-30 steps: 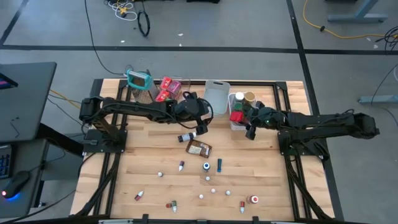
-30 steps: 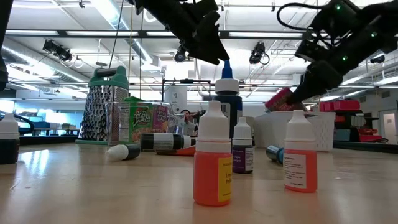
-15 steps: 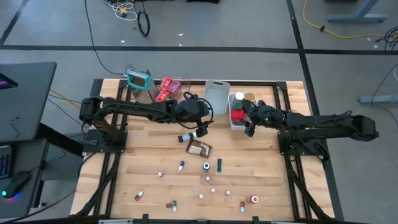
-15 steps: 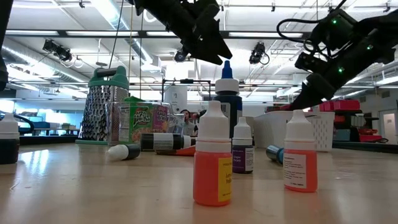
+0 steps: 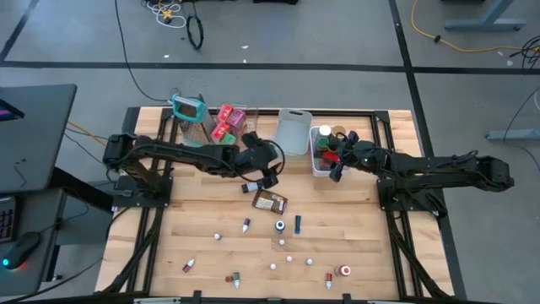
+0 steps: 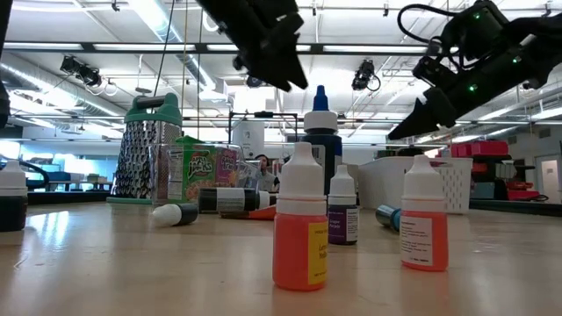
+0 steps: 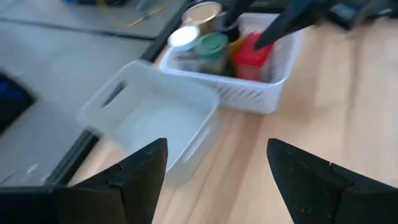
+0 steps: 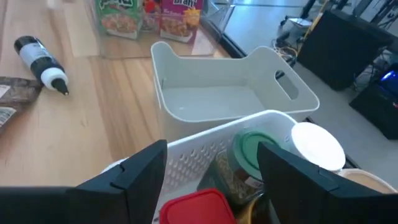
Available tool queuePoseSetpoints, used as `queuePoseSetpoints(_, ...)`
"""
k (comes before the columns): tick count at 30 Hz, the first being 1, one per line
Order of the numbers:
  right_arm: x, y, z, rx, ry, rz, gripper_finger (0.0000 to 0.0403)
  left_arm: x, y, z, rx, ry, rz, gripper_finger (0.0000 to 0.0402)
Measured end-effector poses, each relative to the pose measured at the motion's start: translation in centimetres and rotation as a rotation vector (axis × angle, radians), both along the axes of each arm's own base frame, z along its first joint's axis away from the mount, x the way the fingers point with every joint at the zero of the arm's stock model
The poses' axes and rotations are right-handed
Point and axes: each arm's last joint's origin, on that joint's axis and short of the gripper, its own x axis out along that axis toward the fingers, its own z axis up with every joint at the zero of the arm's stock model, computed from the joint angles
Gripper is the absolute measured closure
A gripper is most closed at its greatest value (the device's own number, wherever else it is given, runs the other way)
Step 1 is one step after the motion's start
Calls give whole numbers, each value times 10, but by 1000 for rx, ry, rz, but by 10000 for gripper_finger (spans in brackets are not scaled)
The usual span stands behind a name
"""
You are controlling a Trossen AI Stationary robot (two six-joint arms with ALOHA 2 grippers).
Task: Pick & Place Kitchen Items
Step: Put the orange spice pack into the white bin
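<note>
Looking at the right gripper (image 5: 337,165), it hangs right over the white basket (image 5: 317,169) with its fingers spread and nothing between them, and a red-lidded jar (image 8: 196,208) sits inside just below, next to a green-lidded jar (image 8: 249,150) and a white-lidded one (image 8: 318,144). The left gripper (image 5: 268,171) is spread wide too, empty, hovering mid-table above the dark-capped bottle (image 5: 254,186) lying on its side and the brown packet (image 5: 270,201) just beyond it. Biggest risk I'd guess is the right fingers clipping the basket rim or nudging those packed jars on the way out, since the basket is pretty full. The grey bin (image 5: 293,132) stands just beside the basket, so there's not much room sideways on that side. The two arms are also near each other across the middle, so a careless swing could bring them together. Loads of small dropper bottles (image 6: 300,217) and bits are scattered over the front half of the table (image 5: 202,219), easy to knock over, but the wood between them is fairly open
</note>
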Motion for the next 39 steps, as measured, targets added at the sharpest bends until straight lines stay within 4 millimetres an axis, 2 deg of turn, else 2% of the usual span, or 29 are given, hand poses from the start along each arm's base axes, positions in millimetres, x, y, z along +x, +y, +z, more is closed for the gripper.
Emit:
queuePoseSetpoints(5, 4, 1, 9, -7, -100, 45, 142, -24, -11, 16, 57, 40, 100, 116)
queuePoseSetpoints(9, 12, 8, 26, 7, -293, 243, 142, -51, -17, 35, 107, 50, 171, 116)
queuePoseSetpoints(15, 16, 23, 42, 50, -464, 506, 142, -88, -19, 63, 67, 17, 128, 116)
queuePoseSetpoints(18, 17, 28, 44, 48, -487, 542, 142, -105, -17, 65, 44, -29, 105, 116)
queuePoseSetpoints(22, 17, 33, 45, 50, -500, 566, 142, -117, -18, 41, 8, -88, 24, 116)
queuePoseSetpoints(29, 18, 37, 48, 52, -527, 588, 142, -109, -28, -22, -188, -336, -294, 116)
queuePoseSetpoints(31, 18, 37, 48, 56, -527, 590, 142, -110, -31, -41, -211, -339, -391, 116)
queuePoseSetpoints(36, 19, 38, 47, 58, -526, 592, 142, -106, -34, -72, -254, -389, -471, 116)
queuePoseSetpoints(39, 20, 38, 47, 57, -528, 592, 142, -101, -34, -89, -305, -359, -444, 116)
